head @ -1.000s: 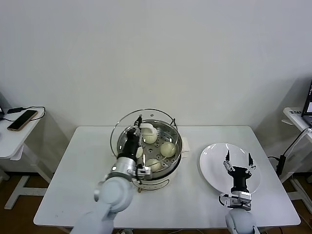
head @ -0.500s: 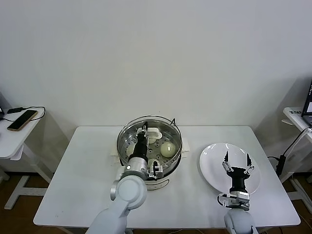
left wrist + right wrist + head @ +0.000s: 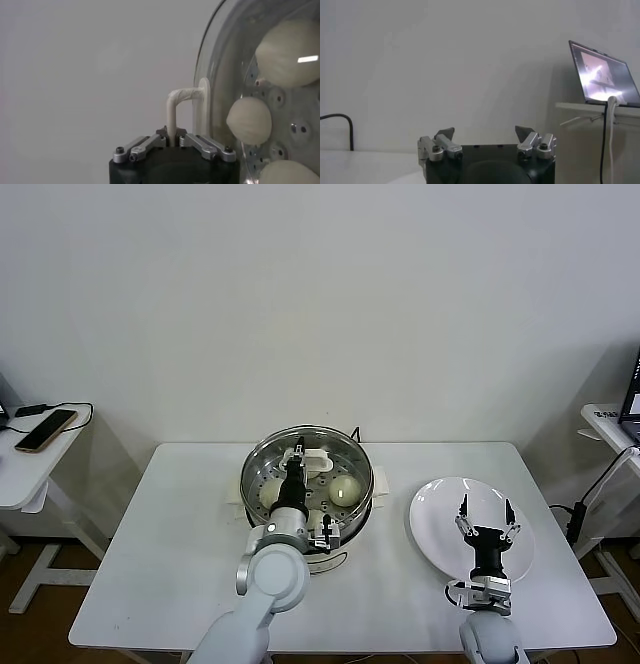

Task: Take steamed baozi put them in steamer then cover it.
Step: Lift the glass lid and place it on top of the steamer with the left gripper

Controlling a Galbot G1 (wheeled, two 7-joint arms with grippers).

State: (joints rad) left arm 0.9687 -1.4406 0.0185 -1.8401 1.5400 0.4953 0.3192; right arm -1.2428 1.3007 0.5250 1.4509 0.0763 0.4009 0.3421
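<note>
Head view gives you the whole layout: the steamer (image 3: 308,484), a round shiny steel pot on a white base, stands near the middle of the white tabletop (image 3: 150,564), and the cover (image 3: 330,456) lies level over its rim. Your left gripper (image 3: 297,454) reaches over the pot and is clamped on the cover's cream-white handle (image 3: 311,455). Through the clear glass you can make out the steamed baozi (image 3: 345,489) on the perforated tray. To the right lies a flat white plate (image 3: 440,514), and your right gripper (image 3: 487,519) hovers over it with its fingers spread, holding nothing.

Left wrist view shows you what the head camera cannot: the handle (image 3: 176,107) is a thin bent loop, matte and off-white, pinched between the closed metal fingers (image 3: 200,144) of the gripper (image 3: 173,141). The metal-rimmed cover (image 3: 212,75) fills one side of this view edge-on, and behind its glass three smooth, pale, rounded baozi (image 3: 249,120) sit on the holed steel tray (image 3: 292,130).

Right wrist view adds only the open right gripper (image 3: 486,135), its two pointed tips well apart, and an open laptop (image 3: 602,75) on a side shelf by the wall. On the far left of the head view, a phone (image 3: 44,429) rests on a small side table.
</note>
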